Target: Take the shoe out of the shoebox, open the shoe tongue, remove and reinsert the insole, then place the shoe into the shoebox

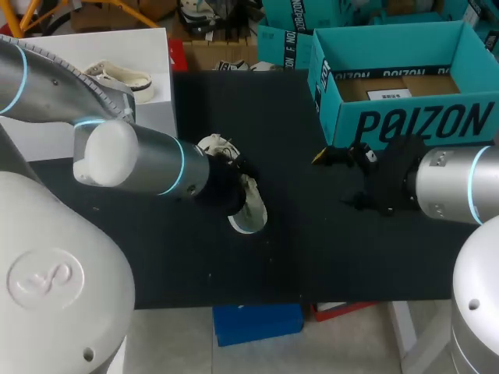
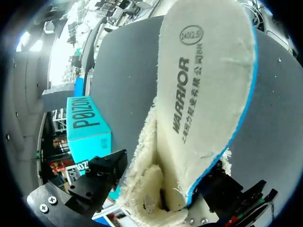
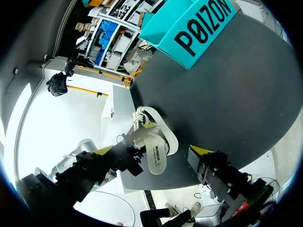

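Teal shoebox [image 1: 413,123] with cardboard [image 1: 433,84] inside; left gripper [image 1: 237,187] clamping insole [image 2: 203,94], right gripper [image 1: 340,179] wide

White shoe [image 1: 214,146] lies mid-table, cream insole [image 2: 203,94] protruding; teal shoebox [image 1: 413,123] open.

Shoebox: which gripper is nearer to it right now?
Right. The right gripper is just in front of the shoebox; the left gripper is farther off, at the shoe mid-table.
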